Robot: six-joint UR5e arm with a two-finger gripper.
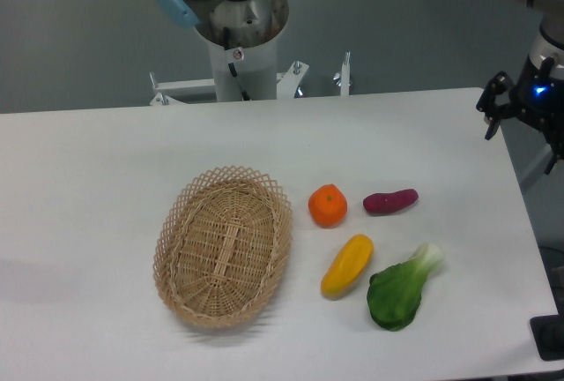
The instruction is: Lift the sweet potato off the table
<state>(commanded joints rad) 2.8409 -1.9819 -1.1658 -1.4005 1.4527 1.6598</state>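
The sweet potato is a small reddish-purple tuber lying flat on the white table, right of centre. My gripper hangs at the table's far right edge, up and to the right of the sweet potato and well apart from it. Its black fingers are spread, with nothing between them. Part of the gripper is cut off by the right edge of the frame.
A round orange fruit sits just left of the sweet potato. A yellow-orange vegetable and a green leafy bok choy lie in front of it. An oval wicker basket stands to the left. The robot base is behind the table.
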